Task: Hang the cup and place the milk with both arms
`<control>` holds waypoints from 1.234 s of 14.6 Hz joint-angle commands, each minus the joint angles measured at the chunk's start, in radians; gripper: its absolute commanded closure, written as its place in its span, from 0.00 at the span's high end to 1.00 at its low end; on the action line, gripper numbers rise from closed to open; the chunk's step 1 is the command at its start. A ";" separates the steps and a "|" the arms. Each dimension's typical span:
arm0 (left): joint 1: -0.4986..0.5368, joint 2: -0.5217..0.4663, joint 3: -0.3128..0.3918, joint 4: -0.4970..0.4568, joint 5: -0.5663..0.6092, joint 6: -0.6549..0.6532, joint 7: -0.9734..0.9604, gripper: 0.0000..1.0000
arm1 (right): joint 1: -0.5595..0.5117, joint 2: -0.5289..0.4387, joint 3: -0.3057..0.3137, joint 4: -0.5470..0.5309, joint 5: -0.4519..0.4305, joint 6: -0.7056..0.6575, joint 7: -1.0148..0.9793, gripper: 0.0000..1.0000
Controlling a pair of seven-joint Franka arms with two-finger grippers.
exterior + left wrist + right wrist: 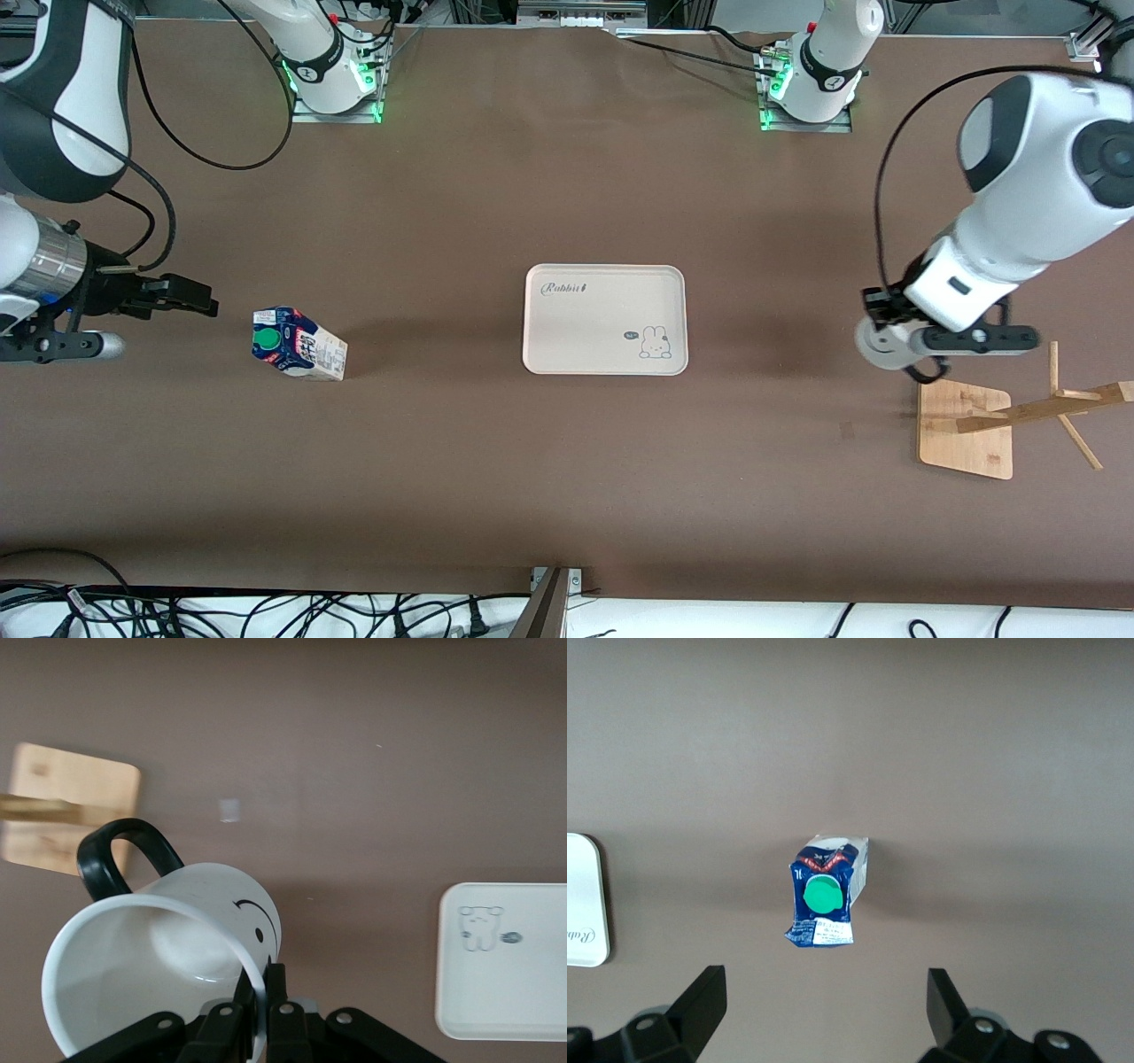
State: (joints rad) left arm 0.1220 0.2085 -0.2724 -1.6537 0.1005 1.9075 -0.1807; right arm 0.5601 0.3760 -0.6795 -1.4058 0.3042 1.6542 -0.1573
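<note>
The cup [177, 966], a white mug with a black loop handle and a smiley face, hangs tilted in my left gripper [263, 979]. The fingers are shut on its rim, one inside and one outside. This gripper is over the table just beside the wooden rack's base [966, 430]; in the front view the left wrist [939, 292] hides only part of the cup. The milk [299, 344] stands on the table toward the right arm's end; the right wrist view shows its green cap [824, 894]. My right gripper [197, 297] is open and empty, beside the milk and apart from it.
A white tray [605, 354] with a rabbit print lies at the table's middle; it also shows in the left wrist view [532, 1010] and the right wrist view [583, 904]. The wooden rack's post and pegs [1063, 408] lean toward the left arm's end.
</note>
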 commanded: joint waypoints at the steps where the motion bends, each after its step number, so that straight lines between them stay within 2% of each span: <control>1: 0.019 0.009 0.036 0.055 0.053 -0.033 0.155 0.00 | -0.012 0.020 0.001 0.047 -0.011 0.008 -0.019 1.00; 3: 0.024 0.011 0.065 0.057 0.045 -0.028 0.242 0.00 | -0.012 0.023 0.001 0.042 -0.016 0.004 -0.005 1.00; 8: 0.041 0.015 0.068 0.084 0.062 -0.033 0.251 0.00 | -0.002 0.023 -0.003 0.016 -0.019 -0.028 -0.015 1.00; 12: 0.044 0.026 0.067 0.107 0.125 -0.031 0.263 0.00 | 0.000 0.023 0.000 0.014 -0.014 -0.039 -0.019 1.00; 18: 0.060 0.054 0.068 0.106 0.120 -0.002 0.337 0.00 | -0.005 0.029 0.000 0.018 -0.013 -0.024 -0.015 1.00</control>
State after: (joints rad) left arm 0.1758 0.2422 -0.1984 -1.5848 0.1998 1.9057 0.1293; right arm 0.5573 0.4081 -0.6792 -1.3917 0.2992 1.6335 -0.1624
